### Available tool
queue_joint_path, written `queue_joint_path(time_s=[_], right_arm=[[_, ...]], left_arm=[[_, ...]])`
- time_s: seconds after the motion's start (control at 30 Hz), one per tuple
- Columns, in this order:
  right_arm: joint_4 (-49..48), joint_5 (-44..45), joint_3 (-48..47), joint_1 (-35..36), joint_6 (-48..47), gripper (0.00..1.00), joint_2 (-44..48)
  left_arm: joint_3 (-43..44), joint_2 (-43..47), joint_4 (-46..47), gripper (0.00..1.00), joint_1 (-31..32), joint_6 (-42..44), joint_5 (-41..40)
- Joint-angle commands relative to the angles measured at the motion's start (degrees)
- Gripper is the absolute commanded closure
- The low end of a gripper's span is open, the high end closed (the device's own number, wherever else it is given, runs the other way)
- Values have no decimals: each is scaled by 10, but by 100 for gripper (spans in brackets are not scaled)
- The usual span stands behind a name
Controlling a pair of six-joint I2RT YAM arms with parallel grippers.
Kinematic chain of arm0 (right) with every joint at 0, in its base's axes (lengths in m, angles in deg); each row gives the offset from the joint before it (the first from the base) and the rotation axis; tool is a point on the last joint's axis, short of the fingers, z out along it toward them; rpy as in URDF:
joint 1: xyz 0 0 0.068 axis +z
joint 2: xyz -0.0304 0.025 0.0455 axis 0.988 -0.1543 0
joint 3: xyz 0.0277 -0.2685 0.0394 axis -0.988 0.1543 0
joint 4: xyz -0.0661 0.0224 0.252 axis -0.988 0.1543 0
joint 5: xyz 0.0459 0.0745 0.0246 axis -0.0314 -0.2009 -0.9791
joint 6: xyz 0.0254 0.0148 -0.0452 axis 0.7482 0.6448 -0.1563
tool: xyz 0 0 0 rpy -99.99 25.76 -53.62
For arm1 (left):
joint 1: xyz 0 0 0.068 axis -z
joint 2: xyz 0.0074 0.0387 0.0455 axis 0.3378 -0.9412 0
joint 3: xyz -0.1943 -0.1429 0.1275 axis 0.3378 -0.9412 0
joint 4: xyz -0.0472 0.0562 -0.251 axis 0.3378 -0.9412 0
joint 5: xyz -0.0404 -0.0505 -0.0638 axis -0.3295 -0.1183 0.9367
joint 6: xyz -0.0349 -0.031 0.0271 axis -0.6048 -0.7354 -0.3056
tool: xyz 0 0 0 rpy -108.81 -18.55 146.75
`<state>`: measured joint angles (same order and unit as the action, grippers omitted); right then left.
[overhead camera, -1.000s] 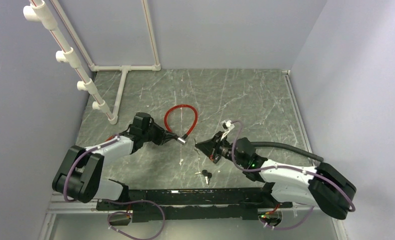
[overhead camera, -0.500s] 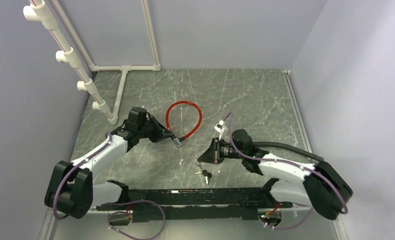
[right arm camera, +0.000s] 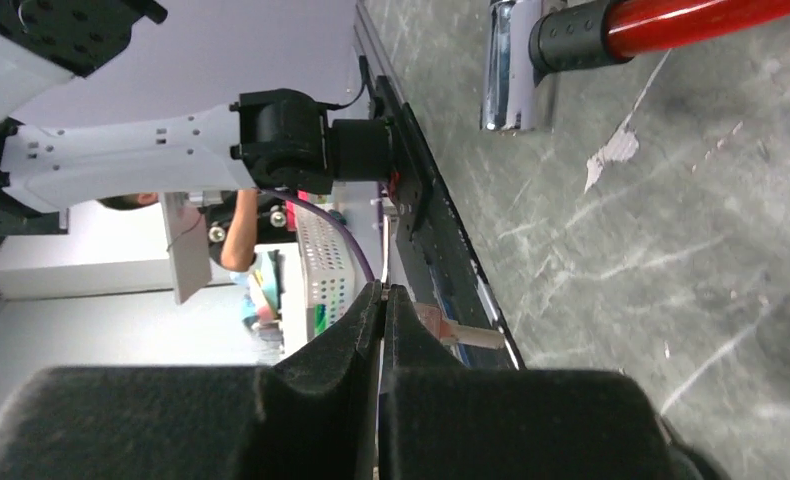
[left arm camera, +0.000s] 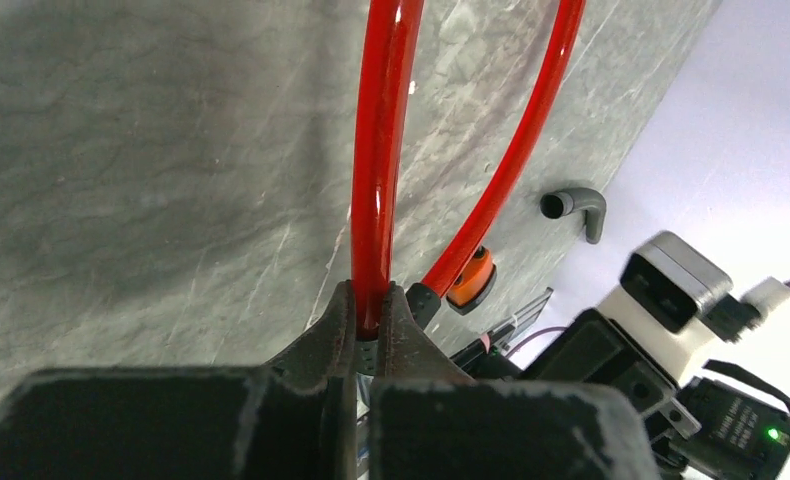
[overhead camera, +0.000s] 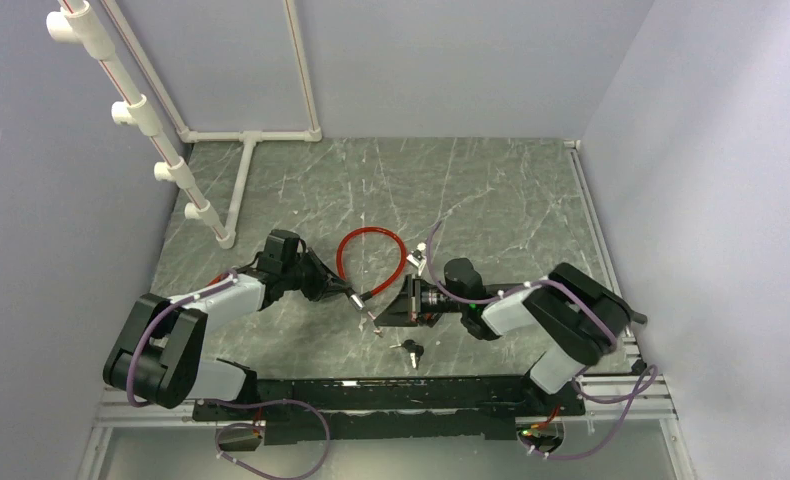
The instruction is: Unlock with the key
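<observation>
A red cable lock [overhead camera: 369,233] lies looped on the grey marble table [overhead camera: 491,200]. My left gripper [overhead camera: 349,293] is shut on the cable [left arm camera: 376,200] just above its black collar, holding that end off the surface. The silver lock cylinder [right arm camera: 511,65] sits at that end; the cable's other end carries a black collar [left arm camera: 471,280]. My right gripper [overhead camera: 381,318] is shut, tip just below and right of the cylinder. A thin metal edge shows between its fingertips [right arm camera: 382,290], apparently the key. A second bunch of black-headed keys [overhead camera: 411,348] lies on the table.
A white pipe frame [overhead camera: 241,170] stands at the back left. A black rail [overhead camera: 371,385] runs along the near edge. A grey hose end [left arm camera: 576,205] lies near the right wall. Walls close in the table on three sides.
My right arm has folded and swung left, bringing its gripper down close to the lock cylinder. The left gripper shifted slightly with the cable, and the red loop slid a little nearer.
</observation>
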<state>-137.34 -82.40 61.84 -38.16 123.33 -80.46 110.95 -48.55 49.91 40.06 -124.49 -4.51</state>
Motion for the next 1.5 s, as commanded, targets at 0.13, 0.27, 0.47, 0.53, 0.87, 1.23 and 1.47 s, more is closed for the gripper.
queue_joint_path(time_s=[0.13, 0.27, 0.47, 0.53, 0.87, 1.23, 1.47], right_arm=[[-283, -53, -26, 7, 129, 100, -173], [-378, -58, -32, 7, 176, 100, -232], [-390, -33, -33, 7, 173, 100, -256], [-392, -28, -36, 6, 170, 100, -265], [-459, -1, -26, -3, 178, 100, -308], [-460, 16, -13, -7, 147, 100, -258], [-460, 20, -14, -8, 144, 100, -254]], left_arm=[[1, 22, 47, 100, -2, -7, 24], [11, 34, 24, 100, -2, 12, 16], [12, 34, 17, 100, -2, 18, 14], [10, 31, 22, 100, -2, 16, 16], [1, 34, 28, 100, -2, 11, 18], [-6, 37, 36, 100, -2, 10, 18], [-14, 37, 48, 100, -2, 4, 24]])
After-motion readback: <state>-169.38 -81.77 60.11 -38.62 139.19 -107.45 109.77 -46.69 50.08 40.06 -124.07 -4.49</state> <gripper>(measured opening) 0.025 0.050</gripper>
